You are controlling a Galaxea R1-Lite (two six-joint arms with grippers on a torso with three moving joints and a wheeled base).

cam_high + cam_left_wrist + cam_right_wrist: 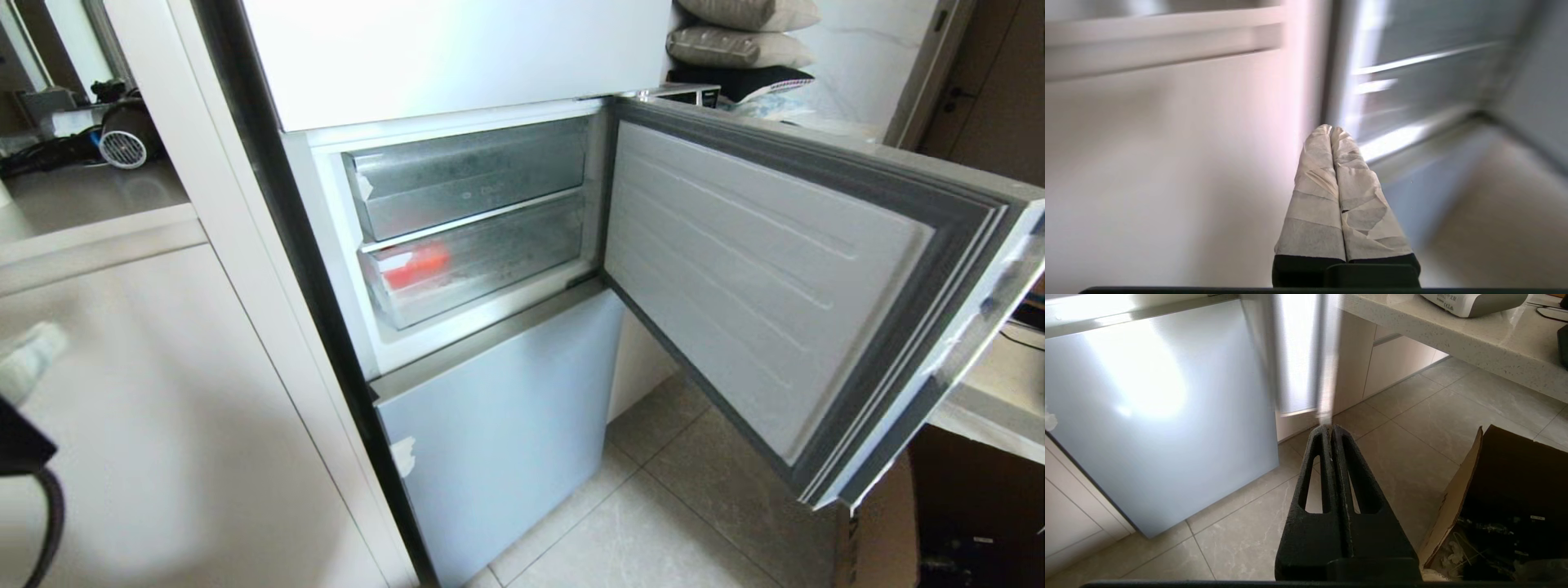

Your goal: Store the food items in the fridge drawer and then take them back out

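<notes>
Red food item [416, 266]: inside lower fridge drawer [482, 269], pushed in
Left gripper [1331, 130]: closed, empty, well apart
Right gripper [1330, 428]: closed, empty, parked low

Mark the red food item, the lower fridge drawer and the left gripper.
red food item [418, 265], head view, its middle behind the drawer front.
lower fridge drawer [506, 257], head view, frosted front face.
left gripper [1331, 130], left wrist view, taped fingertips.

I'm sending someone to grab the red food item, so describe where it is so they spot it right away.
Look at the fridge with its middle door swung open. Two clear drawers sit stacked inside; the red food item lies in the lower drawer, toward its left end. It is the only bright red thing there; the upper drawer shows none.
</notes>
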